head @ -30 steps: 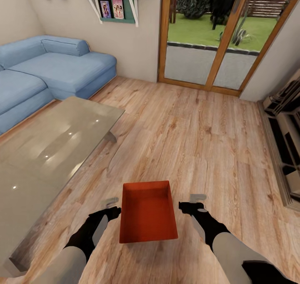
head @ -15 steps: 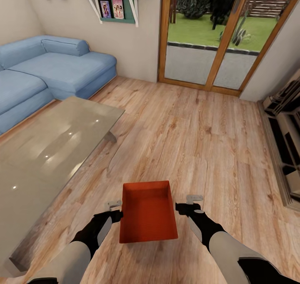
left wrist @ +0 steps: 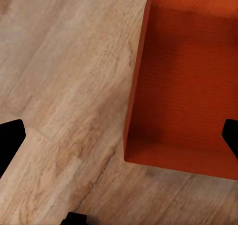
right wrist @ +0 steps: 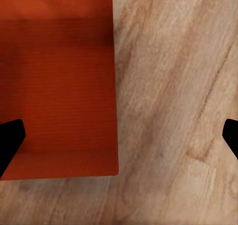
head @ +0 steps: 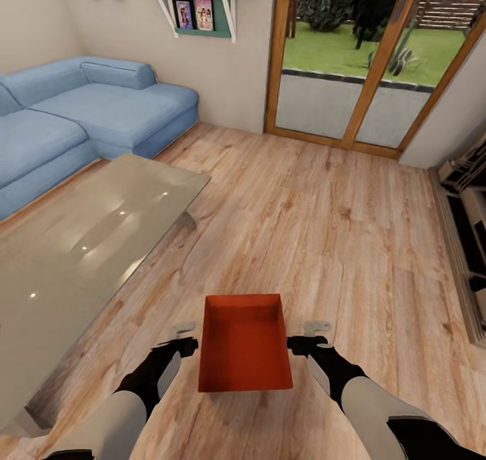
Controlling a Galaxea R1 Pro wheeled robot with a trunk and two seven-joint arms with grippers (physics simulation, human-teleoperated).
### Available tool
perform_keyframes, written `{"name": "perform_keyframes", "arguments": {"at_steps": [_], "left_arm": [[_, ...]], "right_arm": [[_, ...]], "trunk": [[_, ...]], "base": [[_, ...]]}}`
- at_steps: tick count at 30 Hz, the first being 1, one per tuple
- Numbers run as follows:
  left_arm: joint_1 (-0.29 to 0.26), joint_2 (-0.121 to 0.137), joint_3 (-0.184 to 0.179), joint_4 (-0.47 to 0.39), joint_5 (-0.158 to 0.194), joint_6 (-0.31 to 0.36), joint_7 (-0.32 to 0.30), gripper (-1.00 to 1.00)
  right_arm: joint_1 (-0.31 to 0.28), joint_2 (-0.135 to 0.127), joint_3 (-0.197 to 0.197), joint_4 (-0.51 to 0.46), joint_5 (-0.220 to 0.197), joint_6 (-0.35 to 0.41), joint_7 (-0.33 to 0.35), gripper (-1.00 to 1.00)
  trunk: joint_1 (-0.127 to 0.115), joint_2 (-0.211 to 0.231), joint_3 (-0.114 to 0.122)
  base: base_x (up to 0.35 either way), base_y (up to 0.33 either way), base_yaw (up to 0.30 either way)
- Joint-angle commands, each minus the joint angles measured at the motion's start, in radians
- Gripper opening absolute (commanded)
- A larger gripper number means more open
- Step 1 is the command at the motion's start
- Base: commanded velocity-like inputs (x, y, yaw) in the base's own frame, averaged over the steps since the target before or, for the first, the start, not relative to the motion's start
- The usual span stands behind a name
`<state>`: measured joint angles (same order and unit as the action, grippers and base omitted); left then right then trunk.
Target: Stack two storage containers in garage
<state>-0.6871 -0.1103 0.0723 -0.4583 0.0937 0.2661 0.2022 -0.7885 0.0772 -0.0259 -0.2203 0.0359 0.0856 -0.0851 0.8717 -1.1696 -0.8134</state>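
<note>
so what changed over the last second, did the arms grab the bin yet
Both end effectors closed in on the storage container: the left end effector and right end effector now sit nearer its side walls, each straddling a wall, fingers wide in the wrist views. No grip visible yet. The head camera shifted slightly, so the room slid in frame. The container stays on the wood floor.

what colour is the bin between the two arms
Orange-red, inside and out: the storage container on the wood floor. It shows best in the head view.
</note>
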Motion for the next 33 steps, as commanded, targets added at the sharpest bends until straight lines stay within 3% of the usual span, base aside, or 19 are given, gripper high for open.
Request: {"name": "perform_keyframes", "arguments": {"at_steps": [1, 21, 27, 33], "left_arm": [[0.000, 0.000, 0.003, -0.002, 0.010, 0.004, 0.004, 1.00], [0.000, -0.003, -0.004, 0.001, 0.005, 0.007, 0.002, 1.00], [0.000, -0.014, -0.080, 0.058, -0.027, 0.006, 0.003, 1.00], [0.000, -0.015, -0.091, 0.065, -0.029, 0.005, 0.003, 1.00]], "right_arm": [[0.000, 0.000, -0.003, -0.002, 0.004, 0.006, -0.003, 1.00], [0.000, 0.002, -0.002, -0.001, 0.002, -0.004, -0.006, 1.00], [0.000, 0.003, -0.003, -0.001, -0.004, -0.003, -0.015, 1.00], [0.000, 0.002, -0.003, 0.001, -0.006, -0.002, -0.018, 1.00]], "trunk": [[0.000, 0.000, -0.001], [0.000, 0.000, 0.001], [0.000, 0.000, 0.001], [0.000, 0.000, 0.001]], "base": [[0.000, 0.000, 0.038], [0.000, 0.000, 0.061], [0.000, 0.000, 0.001], [0.000, 0.000, 0.000]]}}
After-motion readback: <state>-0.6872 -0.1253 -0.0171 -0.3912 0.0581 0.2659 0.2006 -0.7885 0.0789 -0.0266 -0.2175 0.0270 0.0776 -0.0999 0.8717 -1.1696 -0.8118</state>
